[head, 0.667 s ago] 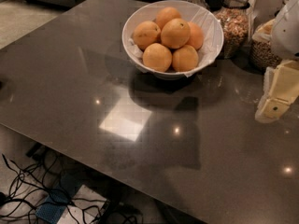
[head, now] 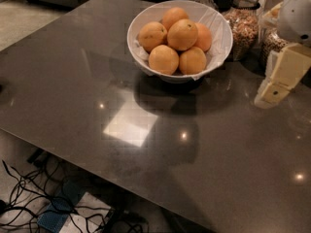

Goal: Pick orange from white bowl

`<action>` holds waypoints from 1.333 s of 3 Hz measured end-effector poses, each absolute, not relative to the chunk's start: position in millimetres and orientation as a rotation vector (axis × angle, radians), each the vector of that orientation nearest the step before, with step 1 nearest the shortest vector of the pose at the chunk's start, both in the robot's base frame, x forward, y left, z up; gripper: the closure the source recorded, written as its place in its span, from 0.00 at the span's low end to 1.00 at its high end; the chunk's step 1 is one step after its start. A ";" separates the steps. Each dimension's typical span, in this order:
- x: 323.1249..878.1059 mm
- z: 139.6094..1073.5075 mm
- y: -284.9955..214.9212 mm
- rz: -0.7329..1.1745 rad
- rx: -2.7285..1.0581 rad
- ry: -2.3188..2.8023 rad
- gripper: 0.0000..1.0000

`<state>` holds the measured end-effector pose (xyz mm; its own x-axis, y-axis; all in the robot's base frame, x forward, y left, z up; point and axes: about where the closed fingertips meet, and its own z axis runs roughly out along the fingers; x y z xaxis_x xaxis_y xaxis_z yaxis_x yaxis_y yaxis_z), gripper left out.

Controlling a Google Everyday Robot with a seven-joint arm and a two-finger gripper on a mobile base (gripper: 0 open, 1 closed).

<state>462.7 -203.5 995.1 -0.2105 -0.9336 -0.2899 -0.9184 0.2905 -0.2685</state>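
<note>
White bowl point(head: 130, 38) holds the orange point(head: 182, 34) untouched; tool point(head: 271, 92) hangs nearby above the bench point(head: 73, 81), grip state unclear, pick all ahead

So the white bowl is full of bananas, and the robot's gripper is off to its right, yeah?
Not bananas. The camera view shows the white bowl full of oranges. The rest holds: the gripper is off to its right, over the table, apart from the bowl.
</note>
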 end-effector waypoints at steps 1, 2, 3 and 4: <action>509.2 1028.1 -187.5 -0.071 -1.583 2.051 0.00; 509.2 1028.1 -187.4 -0.071 -1.582 2.051 0.00; 512.8 1027.3 -184.9 -0.056 -1.539 2.030 0.00; 529.9 1012.0 -180.5 0.001 -1.444 1.983 0.00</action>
